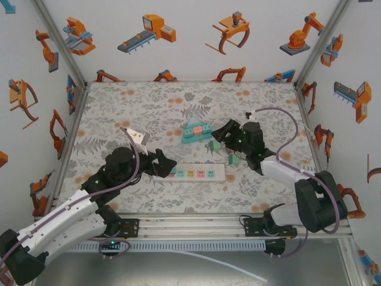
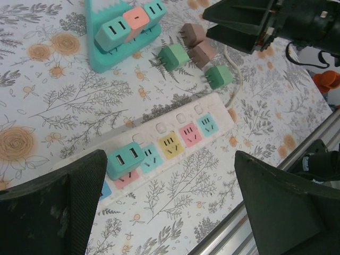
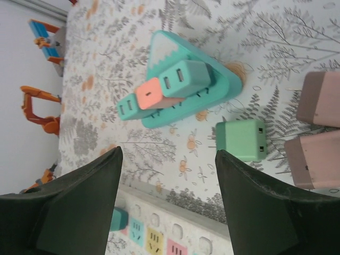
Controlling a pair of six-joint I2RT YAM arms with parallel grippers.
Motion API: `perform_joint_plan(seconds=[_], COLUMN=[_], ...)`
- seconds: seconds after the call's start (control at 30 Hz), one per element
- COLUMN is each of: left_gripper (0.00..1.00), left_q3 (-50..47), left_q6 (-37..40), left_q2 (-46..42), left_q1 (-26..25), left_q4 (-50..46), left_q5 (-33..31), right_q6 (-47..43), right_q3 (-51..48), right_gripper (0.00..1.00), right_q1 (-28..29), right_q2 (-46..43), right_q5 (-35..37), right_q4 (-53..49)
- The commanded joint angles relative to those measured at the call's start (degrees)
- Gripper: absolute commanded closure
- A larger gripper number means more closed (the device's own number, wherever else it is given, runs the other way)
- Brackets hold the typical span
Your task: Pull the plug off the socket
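The counter (image 1: 119, 119) wears a pale cloth printed with grey sprigs and orange blooms. The left claw (image 1: 168, 165) is matte black with grainy pads (image 2: 79, 196). It stands wide with nothing gripped, over the 9 o'clock end of the strip (image 2: 183, 133).

The plug (image 2: 126, 158) is a glossy teal block with rounded corners and two slots in its top face. It sits in the strip at that end, just beside the left pad. The strip is a long white plastic bar whose sockets are set in pastel squares of teal, yellow and pink.

At the strip's 12 o'clock in the top view lies the stand (image 1: 196, 131), a teal triangular tray with a zigzag edge at one corner. It carries two teal blocks with a salmon one between them. At the stand's 4 o'clock lie loose cubes: green plugs (image 2: 174, 56) with metal prongs, and dusty-pink plugs (image 2: 203, 53).

The right claw (image 3: 169, 154), the same black, is at the stand's 3 o'clock, parted and empty above the cloth.

In the left wrist view, the left finger covers the strip's 9 o'clock end, where a blue square barely shows. The seated plug hides its own prongs, so its depth cannot be told. In the right wrist view, the frame cuts off the pink plugs and most of the strip.
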Motion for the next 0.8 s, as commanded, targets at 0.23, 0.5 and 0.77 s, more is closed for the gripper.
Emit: perform_joint_plan(seconds=[0.23,0.5,0.77], left_gripper=[0.03,0.03,0.03], left_q3=[-2.78,-4.10,-2.69], left_q6=[-1.33,-6.05,-16.60], left_q2=[-3.85,-7.79,-6.50], left_q1=[-0.24,-0.22,2.22], left_q4=[-1.08,-8.32,-22.15], left_q5=[-7.55,-18.90,-28.27], right_q6=[-21.84,-47.43,-63.79], right_q3=[0.72,1.34,3.65], right_gripper=[0.34,0.34,0.34], right_q1=[9.88,21.38,26.36], right_q2=[-9.39,-6.19,1.97], right_q5=[2.32,-6.91,-19.55], right_q4=[5.82,10.62,11.26])
